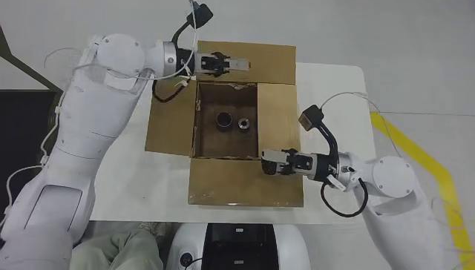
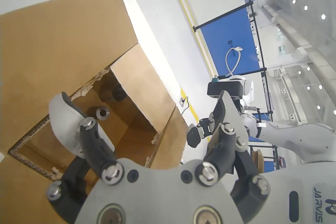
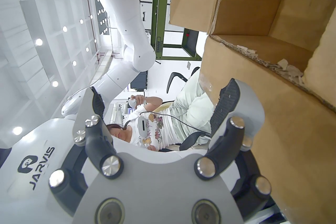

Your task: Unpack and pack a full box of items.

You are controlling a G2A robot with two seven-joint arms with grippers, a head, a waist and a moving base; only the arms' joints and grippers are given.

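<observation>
Top view: two dark metal cylinders (image 1: 222, 120) sit inside the open brown cardboard box (image 1: 276, 114); likely dense, slick, best pinched across their sides; left gripper (image 1: 241, 64) and right gripper (image 1: 265, 162) gape empty.

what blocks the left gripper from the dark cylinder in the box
Probably nothing, so yes: the box has its flaps folded out, and the open left gripper sits over its far flap beside the opening where the dark cylinder stands.

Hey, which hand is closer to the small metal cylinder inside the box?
Right. The right hand hovers over the near flap, a short way from the small metal cylinder; the left hand is over the far flap, farther off.
</observation>
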